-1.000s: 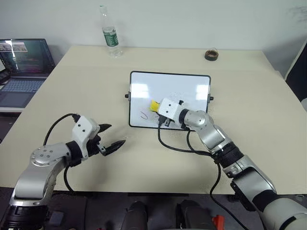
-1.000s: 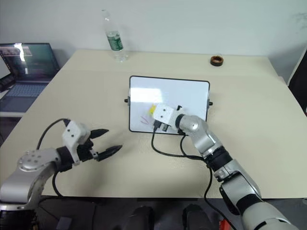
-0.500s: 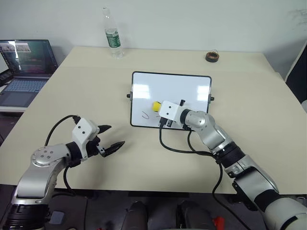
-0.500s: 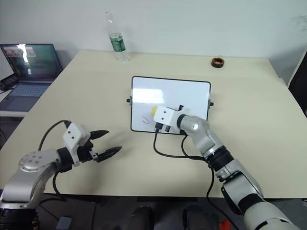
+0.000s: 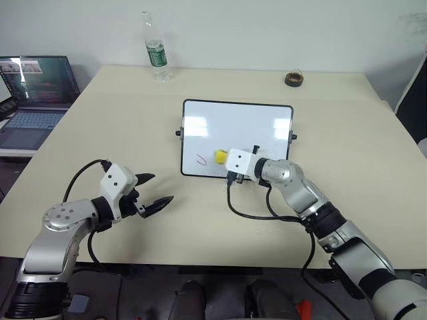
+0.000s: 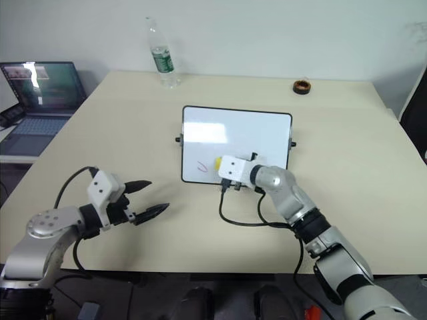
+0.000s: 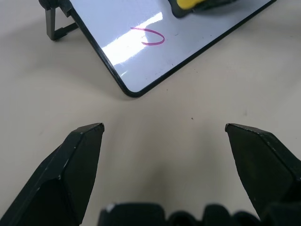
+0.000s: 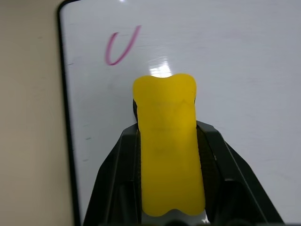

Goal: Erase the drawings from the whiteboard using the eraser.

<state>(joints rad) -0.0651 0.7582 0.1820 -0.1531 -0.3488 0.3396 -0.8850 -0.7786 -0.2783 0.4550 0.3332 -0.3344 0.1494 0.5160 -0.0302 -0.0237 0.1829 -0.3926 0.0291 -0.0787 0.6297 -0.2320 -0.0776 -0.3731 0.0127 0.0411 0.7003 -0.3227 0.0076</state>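
The whiteboard (image 5: pixel 253 127) stands at a low tilt at the table's middle, black-framed and glossy. One red hook-shaped drawing (image 5: pixel 201 160) stays near its front left corner, also clear in the wrist views (image 7: pixel 149 36) (image 8: pixel 118 47). My right gripper (image 8: pixel 167 141) is shut on the yellow eraser (image 5: pixel 219 156) (image 8: pixel 168 146), which rests on the board's front part just right of the red mark. My left gripper (image 5: pixel 155 191) hovers open over the bare table, in front and left of the board, with nothing between its fingers (image 7: pixel 77 155).
A plastic water bottle (image 5: pixel 154 48) stands at the table's far left edge. A dark tape roll (image 5: pixel 293 78) sits at the far right. An open laptop (image 5: pixel 37 87) rests on a side desk to the left. A black cable (image 5: pixel 257 212) trails from my right wrist.
The right gripper has slid the eraser slightly rightward and toward the board's front edge. The red mark now shows clear of the eraser. The left arm held still.
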